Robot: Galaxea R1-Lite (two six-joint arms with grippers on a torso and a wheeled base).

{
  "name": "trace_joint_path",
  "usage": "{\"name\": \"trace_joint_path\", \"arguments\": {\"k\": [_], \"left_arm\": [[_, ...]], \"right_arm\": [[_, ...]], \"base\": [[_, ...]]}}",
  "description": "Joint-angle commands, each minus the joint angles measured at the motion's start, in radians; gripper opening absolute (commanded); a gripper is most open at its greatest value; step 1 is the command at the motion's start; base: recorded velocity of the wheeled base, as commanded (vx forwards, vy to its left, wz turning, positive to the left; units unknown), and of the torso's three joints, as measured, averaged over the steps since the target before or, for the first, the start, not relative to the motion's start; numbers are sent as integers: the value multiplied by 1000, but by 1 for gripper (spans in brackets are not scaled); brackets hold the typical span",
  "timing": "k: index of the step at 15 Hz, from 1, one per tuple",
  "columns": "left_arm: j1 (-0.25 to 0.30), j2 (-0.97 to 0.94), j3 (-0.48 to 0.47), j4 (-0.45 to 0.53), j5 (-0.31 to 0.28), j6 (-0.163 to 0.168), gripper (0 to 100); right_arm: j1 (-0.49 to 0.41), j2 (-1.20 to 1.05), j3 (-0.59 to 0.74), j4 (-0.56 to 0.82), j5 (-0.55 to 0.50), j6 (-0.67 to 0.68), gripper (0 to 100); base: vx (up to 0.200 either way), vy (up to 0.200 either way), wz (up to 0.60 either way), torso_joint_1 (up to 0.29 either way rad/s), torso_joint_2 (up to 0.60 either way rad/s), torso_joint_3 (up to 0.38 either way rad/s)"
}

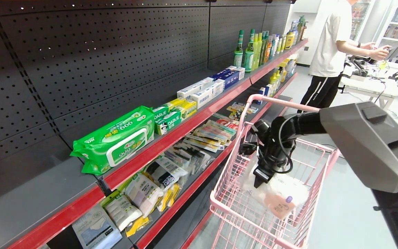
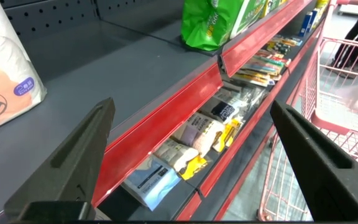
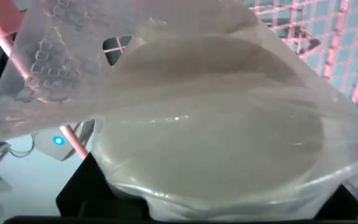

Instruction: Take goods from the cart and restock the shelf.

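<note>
Head view: we face a long store shelf [image 1: 40,193] with a black pegboard back and red front edges, running from near left to far right. A pink wire cart [image 1: 242,121] stands on the right, close beside the shelf's lower levels. The right arm hangs over the cart, and the right gripper [image 1: 262,177] points down into the basket. It touches the top of a tissue pack [image 1: 278,199], which is white and peach inside clear plastic wrap and sits in the cart's near half. In the right wrist view this tissue pack [image 3: 210,124] is pressed close to the camera, with pink cart mesh behind it. We cannot tell whether the right gripper has closed on the wrap or only rests against it.

On the top shelf a green wipes pack [image 1: 116,138] lies flat near the front edge. Farther along come green and yellow toothpaste boxes [image 1: 174,112], then white and blue boxes, then a row of upright bottles [image 1: 254,48] at the far end. The level below holds soft white packets [image 1: 143,193], lying overlapped.

In the left wrist view, the left gripper [image 2: 191,162] hovers above the red front edge of the top shelf. Its two dark fingers [image 2: 73,168] are spread wide apart and hold nothing. A second tissue pack [image 2: 5,74] stands on the bare shelf surface just beside it, and the green wipes pack [image 2: 222,22] lies farther along.
</note>
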Motion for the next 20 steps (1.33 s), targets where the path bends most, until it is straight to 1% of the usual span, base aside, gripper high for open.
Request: {"name": "trace_joint_path", "arguments": {"k": [1,4,6,9,13,15,18,19,20], "left_arm": [[0,0,0,0,0,-1,100],[0,0,0,-1,0,-1,100],[0,0,0,-1,0,-1,100],[0,0,0,-1,0,-1,100],[0,0,0,-1,0,-1,100],[0,0,0,-1,0,-1,100],[0,0,0,-1,0,-1,100],[0,0,0,-1,0,-1,100],[0,0,0,-1,0,-1,100]], "right_arm": [[-29,-157,7,32,-28,28,0],[-25,-382,41,87,-38,57,0],[-23,-522,76,90,-46,60,0],[-26,-709,133,90,-123,85,0],[-31,-1045,303,87,-241,106,0],[-36,-1223,412,81,-285,106,0],[-97,-1379,471,79,-290,106,0],[-140,-1437,507,81,-287,105,0],[-214,-1536,583,81,-273,106,0]], "base": [[0,0,0,0,0,0],[0,0,0,0,0,0],[0,0,0,0,0,0],[0,0,0,0,0,0],[0,0,0,0,0,0],[0,0,0,0,0,0],[0,0,0,0,0,0],[0,0,0,0,0,0],[0,0,0,0,0,0]]}}
